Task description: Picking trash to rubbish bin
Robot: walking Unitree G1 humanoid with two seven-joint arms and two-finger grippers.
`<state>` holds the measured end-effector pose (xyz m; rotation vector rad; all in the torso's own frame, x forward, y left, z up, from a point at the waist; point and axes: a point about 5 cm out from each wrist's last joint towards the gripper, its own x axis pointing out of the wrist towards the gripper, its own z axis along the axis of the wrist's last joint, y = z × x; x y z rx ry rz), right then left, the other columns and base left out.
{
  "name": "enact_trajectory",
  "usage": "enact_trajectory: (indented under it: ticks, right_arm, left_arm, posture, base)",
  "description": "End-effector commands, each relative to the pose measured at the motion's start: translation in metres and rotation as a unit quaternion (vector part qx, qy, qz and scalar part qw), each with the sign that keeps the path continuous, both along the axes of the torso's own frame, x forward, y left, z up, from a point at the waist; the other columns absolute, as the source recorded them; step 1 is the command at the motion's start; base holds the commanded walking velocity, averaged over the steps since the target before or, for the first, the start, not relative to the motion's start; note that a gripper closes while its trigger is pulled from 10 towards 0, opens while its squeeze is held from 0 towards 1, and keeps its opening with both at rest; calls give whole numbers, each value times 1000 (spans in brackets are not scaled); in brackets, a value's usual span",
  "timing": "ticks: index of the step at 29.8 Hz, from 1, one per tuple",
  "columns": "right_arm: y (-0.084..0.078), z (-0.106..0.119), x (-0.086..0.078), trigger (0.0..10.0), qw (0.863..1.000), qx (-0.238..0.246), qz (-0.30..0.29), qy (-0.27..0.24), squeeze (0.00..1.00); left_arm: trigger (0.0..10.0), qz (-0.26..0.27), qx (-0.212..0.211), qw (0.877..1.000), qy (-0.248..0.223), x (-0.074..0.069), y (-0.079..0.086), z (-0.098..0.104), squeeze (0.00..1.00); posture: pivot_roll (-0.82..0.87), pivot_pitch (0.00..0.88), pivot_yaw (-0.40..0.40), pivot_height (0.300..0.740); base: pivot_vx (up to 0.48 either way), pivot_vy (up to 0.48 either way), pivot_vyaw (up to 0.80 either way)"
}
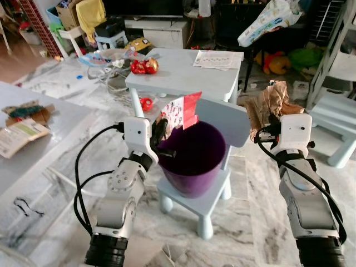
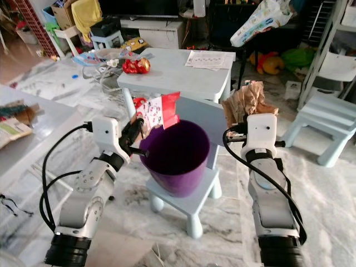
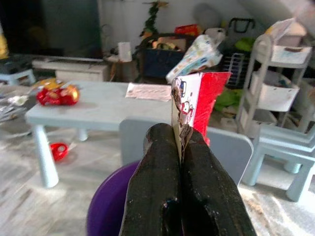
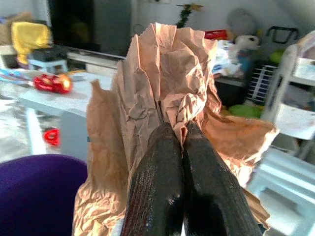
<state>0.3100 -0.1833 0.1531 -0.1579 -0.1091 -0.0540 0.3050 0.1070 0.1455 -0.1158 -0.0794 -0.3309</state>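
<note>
Head view — one purple bin (image 1: 192, 161), two trash pieces — red-white wrapper (image 1: 181, 113), brown paper (image 1: 271, 103).

The right gripper's (image 4: 182, 129) fingertips are buried in the crumpled brown paper (image 4: 167, 93), so how deep they bite cannot be told. That paper hides part of the pale blue chair (image 1: 222, 125) backrest at 3 o'clock of the purple bin (image 1: 192, 158). The bin's floor lies in shadow; any contents cannot be made out. The red-and-white wrapper's (image 3: 194, 101) print is too small to read, and its lower edge is hidden between the left gripper's (image 3: 181, 135) fingers. The bin's base is cut off in both wrist views.
</note>
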Motion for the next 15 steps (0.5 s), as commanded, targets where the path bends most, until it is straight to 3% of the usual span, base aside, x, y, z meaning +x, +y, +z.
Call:
enact_trajectory:
  ticks: [1, 15]
  right_arm:
    - [6, 2, 1, 10000, 1000, 1, 12, -3, 0]
    - [8, 2, 3, 10000, 1000, 7, 18, 0, 0]
  left_arm:
    - [10000, 13, 2, 1000, -1, 1, 7, 2, 0]
    - [10000, 20, 6, 1000, 3, 4, 10, 1, 0]
  posture:
    - [-74, 81, 78, 740]
    - [-71, 78, 82, 740]
  base:
    - [0, 0, 0]
    - [0, 0, 0]
